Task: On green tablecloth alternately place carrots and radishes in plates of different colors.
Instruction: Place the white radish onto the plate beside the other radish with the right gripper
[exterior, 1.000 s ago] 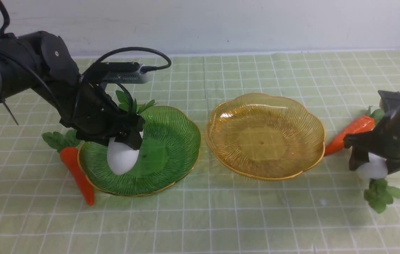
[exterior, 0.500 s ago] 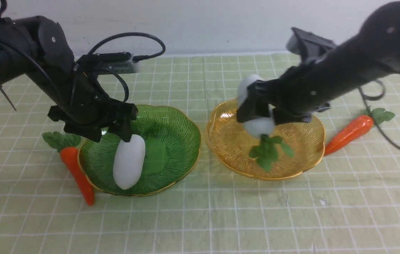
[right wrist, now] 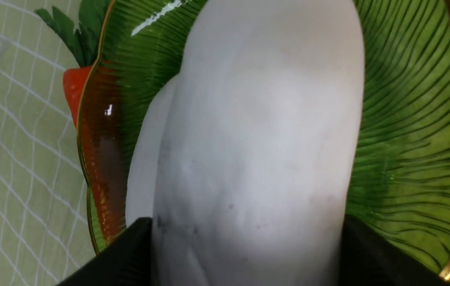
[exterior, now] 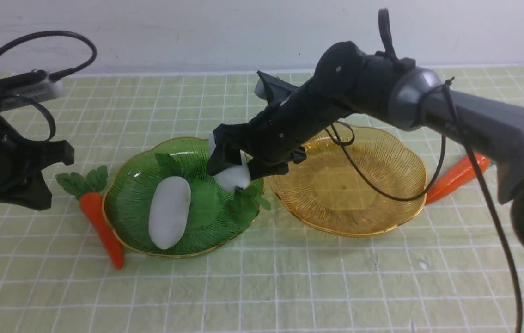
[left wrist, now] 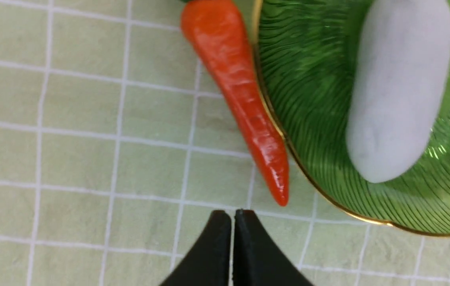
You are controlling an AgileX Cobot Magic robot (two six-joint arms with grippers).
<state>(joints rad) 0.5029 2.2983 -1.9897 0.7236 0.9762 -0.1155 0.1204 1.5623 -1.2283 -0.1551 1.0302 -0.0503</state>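
On the green tablecloth [exterior: 262,286] a white radish [exterior: 169,217] lies in the dark green plate [exterior: 128,217]. My right gripper [exterior: 234,169] grips a second radish [exterior: 232,176] and holds it over that plate's right part, leaves hanging down. The right wrist view shows this held radish [right wrist: 256,139] between my fingers above the green plate [right wrist: 407,119]. The amber plate [exterior: 382,208] holds nothing. One carrot [exterior: 102,226] lies against the green plate's left rim, the other carrot [exterior: 456,175] right of the amber plate. My left gripper [exterior: 35,194] is shut and empty, left of the carrot [left wrist: 245,99].
My right arm [exterior: 382,92] stretches across the amber plate from the right. A pale wall [exterior: 243,32] borders the cloth at the back. The left wrist view shows the green plate's rim [left wrist: 328,198] and the lying radish [left wrist: 399,91].
My left gripper let go of the first radish in the green plate, drew back left and shut. My right gripper carried the second radish from the far right, over the amber plate, to the green plate.
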